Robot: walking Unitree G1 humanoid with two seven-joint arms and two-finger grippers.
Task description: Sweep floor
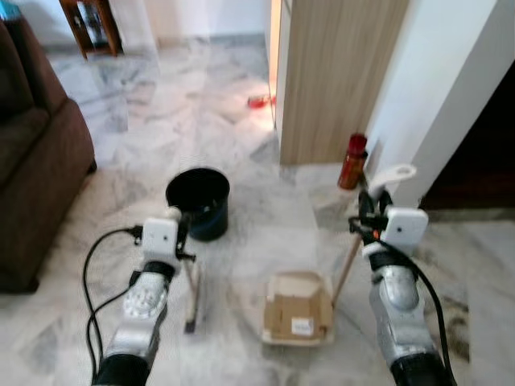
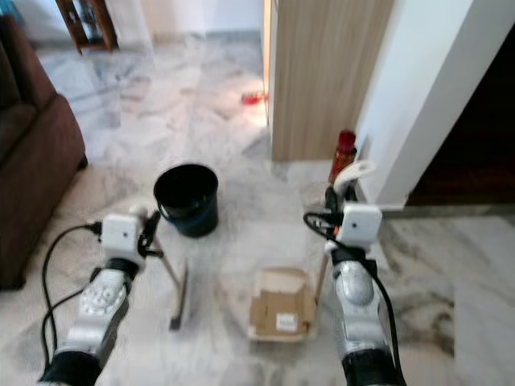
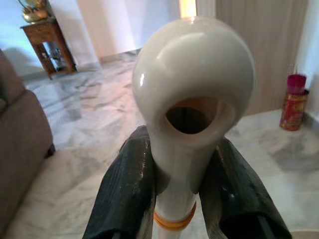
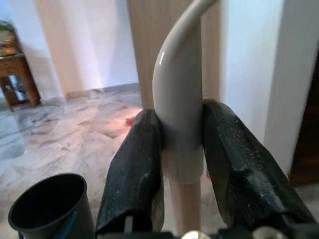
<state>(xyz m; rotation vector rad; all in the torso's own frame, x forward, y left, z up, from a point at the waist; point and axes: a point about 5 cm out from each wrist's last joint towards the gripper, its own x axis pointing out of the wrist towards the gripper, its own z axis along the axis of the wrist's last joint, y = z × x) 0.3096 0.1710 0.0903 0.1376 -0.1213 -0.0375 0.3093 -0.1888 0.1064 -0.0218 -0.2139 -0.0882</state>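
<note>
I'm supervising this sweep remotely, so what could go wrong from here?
1. The bucket stands just ahead of the left gripper, which is shut on the broom handle; a wide stroke might tip it.
2. The red can stands by the wall near the right gripper, which holds the dustpan handle; it could get knocked.
3. The dustpan may slide.

Head-down stereo pair, close wrist views

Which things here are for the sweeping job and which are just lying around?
For the job:
broom, held by left gripper
dustpan, its handle held by right gripper
black bucket

Lying about:
brown sofa
red canister
wooden side table
</note>
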